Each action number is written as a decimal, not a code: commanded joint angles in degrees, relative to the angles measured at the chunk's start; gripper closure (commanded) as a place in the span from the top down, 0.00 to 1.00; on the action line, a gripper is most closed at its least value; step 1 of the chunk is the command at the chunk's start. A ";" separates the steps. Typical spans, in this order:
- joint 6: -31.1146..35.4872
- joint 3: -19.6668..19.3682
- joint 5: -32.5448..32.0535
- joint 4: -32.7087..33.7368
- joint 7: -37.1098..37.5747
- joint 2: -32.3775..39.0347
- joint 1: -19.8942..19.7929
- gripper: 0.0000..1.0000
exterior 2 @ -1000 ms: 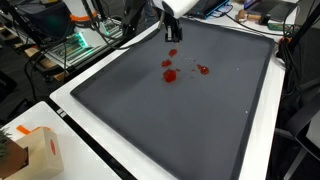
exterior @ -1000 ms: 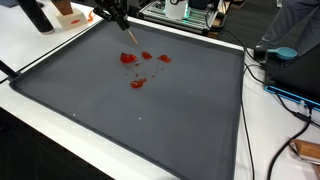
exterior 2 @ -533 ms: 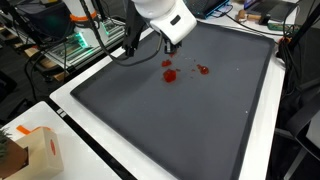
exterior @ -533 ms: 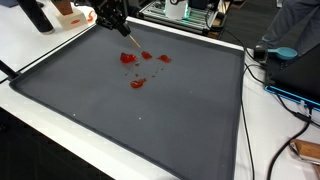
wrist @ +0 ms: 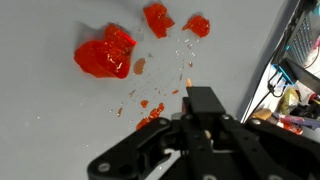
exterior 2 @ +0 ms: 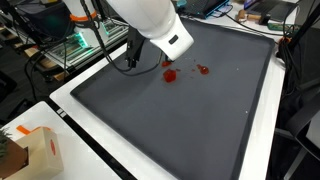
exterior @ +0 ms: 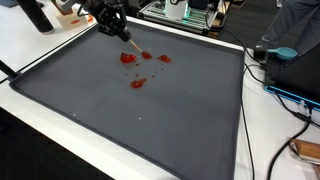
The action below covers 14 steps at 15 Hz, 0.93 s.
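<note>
Several red pieces lie on a dark grey mat (exterior: 170,120): a big chunk (wrist: 105,52), two smaller ones (wrist: 157,18) and red crumbs (wrist: 150,112). They show in both exterior views (exterior: 128,58) (exterior 2: 170,73). My gripper (wrist: 200,97) is shut on a thin stick (exterior: 129,39) whose orange tip (wrist: 190,66) points at the mat just beside the crumbs. In an exterior view the gripper (exterior: 116,26) hangs over the mat's far corner with the stick slanting down toward the red pieces. In the exterior view from the opposite side the white arm (exterior 2: 155,25) hides the gripper.
A white table rim (exterior: 60,40) surrounds the mat. Cables and electronics (exterior: 185,12) stand at the back, a blue-lit device (exterior: 290,80) and cables lie at one side. A cardboard box (exterior 2: 35,150) sits off the mat's near corner.
The arm has swung lower over the mat's corner, now covering more of the exterior view. The stick's tip has come closer to the red pieces, which have not moved.
</note>
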 commanded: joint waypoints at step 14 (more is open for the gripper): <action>-6.63 0.20 4.57 4.21 -0.05 5.93 -3.02 0.03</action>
